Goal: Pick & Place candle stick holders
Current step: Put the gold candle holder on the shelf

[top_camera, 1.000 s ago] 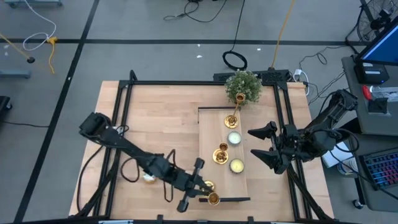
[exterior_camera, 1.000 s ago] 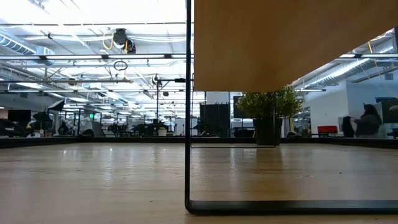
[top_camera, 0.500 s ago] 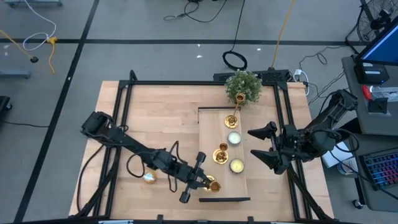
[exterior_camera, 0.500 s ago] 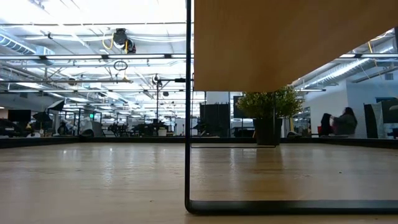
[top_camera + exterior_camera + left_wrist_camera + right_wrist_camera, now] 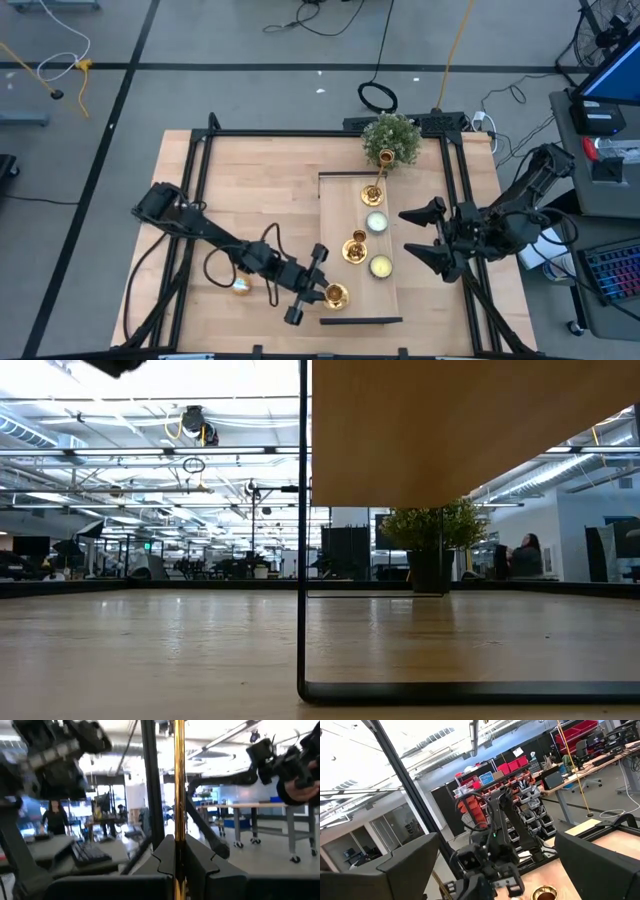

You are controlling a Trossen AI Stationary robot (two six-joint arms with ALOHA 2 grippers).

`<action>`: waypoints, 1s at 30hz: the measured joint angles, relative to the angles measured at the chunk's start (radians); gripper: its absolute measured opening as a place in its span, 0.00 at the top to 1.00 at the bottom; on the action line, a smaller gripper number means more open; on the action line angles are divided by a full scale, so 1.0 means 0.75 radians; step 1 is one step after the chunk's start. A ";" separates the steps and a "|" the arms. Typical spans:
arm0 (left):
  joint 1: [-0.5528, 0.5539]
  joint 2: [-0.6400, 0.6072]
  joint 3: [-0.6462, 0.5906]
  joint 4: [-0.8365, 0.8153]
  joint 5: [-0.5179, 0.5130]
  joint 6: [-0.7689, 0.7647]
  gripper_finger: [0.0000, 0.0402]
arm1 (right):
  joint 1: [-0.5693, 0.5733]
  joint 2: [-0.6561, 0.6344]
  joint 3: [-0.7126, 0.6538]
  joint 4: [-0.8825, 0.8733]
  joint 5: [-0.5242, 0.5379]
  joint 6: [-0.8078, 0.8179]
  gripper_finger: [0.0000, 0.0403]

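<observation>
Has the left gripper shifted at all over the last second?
Yes. In the high view the left gripper, shut on a gold candle stick holder, has moved away from the table's near edge, toward the far side.

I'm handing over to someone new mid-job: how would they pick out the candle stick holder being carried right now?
Find the raised wooden shelf right of the table's middle, then its near end. There the left gripper has its jaws shut on the slim stem of a gold candle stick holder; it is the only one in a gripper.
</observation>
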 joint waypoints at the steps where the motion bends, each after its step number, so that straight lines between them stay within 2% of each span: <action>1: -0.002 0.016 0.000 0.013 0.001 -0.010 0.96 | 0.000 0.000 0.000 0.000 0.000 0.000 0.02; 7: -0.005 0.073 -0.001 0.109 0.000 -0.057 0.96 | 0.000 0.000 0.000 0.000 0.002 0.001 0.02; 27: -0.005 0.076 -0.001 0.023 0.000 -0.133 0.96 | 0.000 0.000 0.000 -0.001 0.003 0.000 0.02; 30: -0.005 0.076 -0.001 0.023 -0.020 -0.156 0.93 | 0.000 0.000 0.000 -0.001 0.003 0.000 0.02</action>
